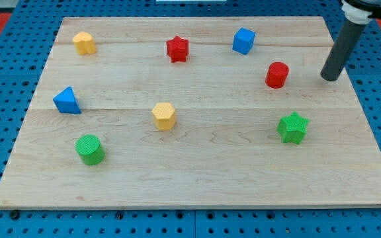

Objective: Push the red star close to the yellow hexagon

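Eight blocks dot your bench (197, 165); my tip (330, 79), with no gripper fitted, sits right of the red cylinder (277, 75), far from the red star (176, 49) and yellow hexagon (164, 116).

My rod is a plain straight cylinder, dark grey to near black, matte, with a faint lighter sheen down one side. My tip (330, 79) is a flat, blunt end, same dark colour, no cap or marking. Up top the rod meets a white collar ring under a black mount piece, cut off by the view's top edge. No cables or screws visible.
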